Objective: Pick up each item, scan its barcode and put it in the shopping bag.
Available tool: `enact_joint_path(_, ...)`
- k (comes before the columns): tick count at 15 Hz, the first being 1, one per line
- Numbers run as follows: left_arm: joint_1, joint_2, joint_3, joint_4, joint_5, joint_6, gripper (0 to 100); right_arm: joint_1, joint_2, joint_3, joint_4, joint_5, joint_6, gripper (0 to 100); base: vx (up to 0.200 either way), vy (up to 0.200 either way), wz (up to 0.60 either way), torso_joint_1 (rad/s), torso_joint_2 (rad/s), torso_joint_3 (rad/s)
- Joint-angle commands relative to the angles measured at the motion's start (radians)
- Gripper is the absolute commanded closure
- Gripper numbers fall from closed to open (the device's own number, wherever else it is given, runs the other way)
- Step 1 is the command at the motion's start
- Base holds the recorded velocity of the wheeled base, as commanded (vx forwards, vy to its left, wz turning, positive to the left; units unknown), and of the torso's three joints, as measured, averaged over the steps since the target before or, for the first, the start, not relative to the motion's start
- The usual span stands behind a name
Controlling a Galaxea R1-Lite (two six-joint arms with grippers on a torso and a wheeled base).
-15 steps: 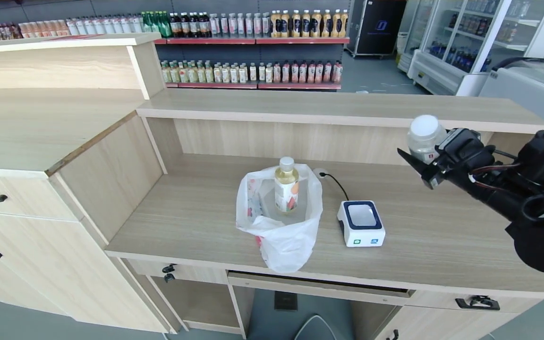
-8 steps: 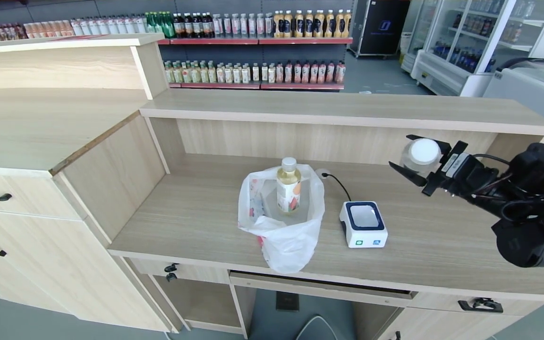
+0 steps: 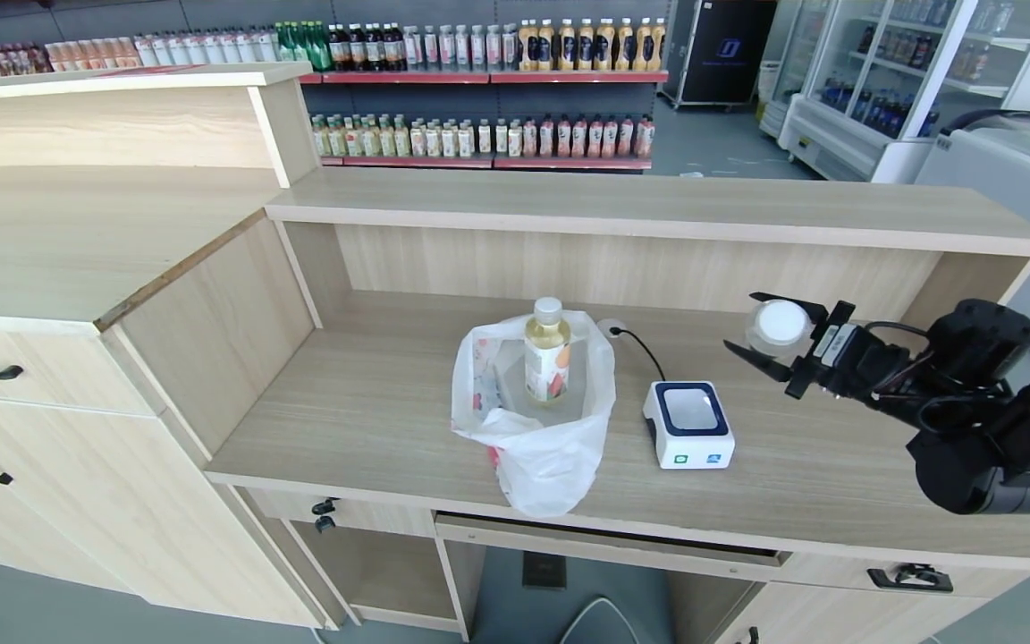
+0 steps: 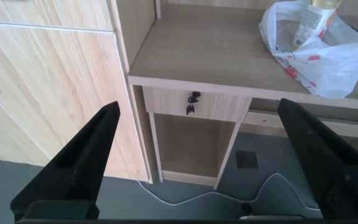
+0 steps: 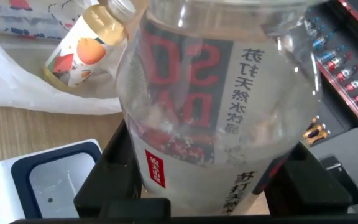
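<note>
Right gripper (image 3: pixel 741 322): clamping the clear white-capped plastic bottle (image 3: pixel 776 326) above the wooden counter's (image 3: pixel 837 465) right side, near the white scanner (image 3: pixel 688 424), presumably for scanning.
Left gripper (image 4: pixel 199 107): idling below the counter's front, jaws apart.

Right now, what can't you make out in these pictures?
Head view: body of the clear bottle, behind its cap and the right end effector.
Head view: base of the tea bottle, behind the shopping bag wall.
Right wrist view: scanner, cut by the edge and the right gripper's finger.
</note>
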Motion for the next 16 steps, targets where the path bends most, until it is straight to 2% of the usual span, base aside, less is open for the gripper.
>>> enact_joint_path(1, 0.000, 0.000, 0.000, 0.000, 0.002, 0.000, 0, -0.002, 0.011, -0.002, -0.001, 0.033, -0.003, 100, 0.000, 0.000, 0.00, 0.000, 0.00, 0.000)
enact_joint_path(4, 0.000, 0.000, 0.000, 0.000, 0.000, 0.000, 0, -0.002, 0.028, -0.004, -0.001, 0.075, -0.055, 100, 0.000, 0.000, 0.00, 0.000, 0.00, 0.000)
enact_joint_path(11, 0.000, 0.000, 0.000, 0.000, 0.000, 0.000, 0, -0.008, 0.093, -0.090, -0.001, 0.124, -0.069, 100, 0.000, 0.000, 0.00, 0.000, 0.00, 0.000)
enact_joint_path(16, 0.000, 0.000, 0.000, 0.000, 0.000, 0.000, 0, -0.008, 0.128, -0.091, -0.001, 0.168, -0.110, 100, 0.000, 0.000, 0.00, 0.000, 0.00, 0.000)
